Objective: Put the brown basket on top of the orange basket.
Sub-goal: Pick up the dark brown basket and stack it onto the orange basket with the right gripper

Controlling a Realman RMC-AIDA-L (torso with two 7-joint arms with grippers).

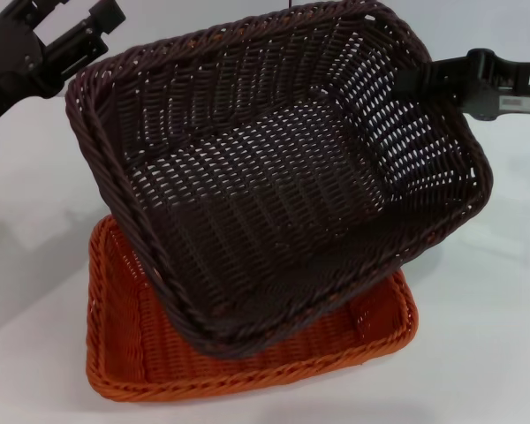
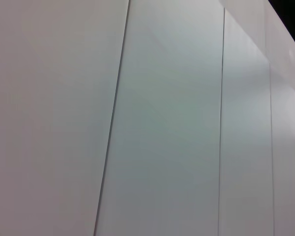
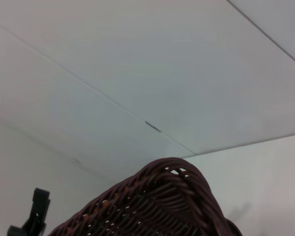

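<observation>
White table (image 1: 477, 353); brown basket (image 1: 265, 168) on right tool (image 1: 415, 81), above orange basket (image 1: 141, 353).

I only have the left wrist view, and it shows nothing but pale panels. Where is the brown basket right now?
Observer: The brown basket is lifted and tilted above the orange basket, overlapping it in the head view.
Operator: Who's holding it?
Observer: The right gripper meets its far right rim; the left gripper is clear of the basket.
Operator: Is it seated?
Observer: Not yet; the orange basket's near rim and left side show uncovered.
</observation>
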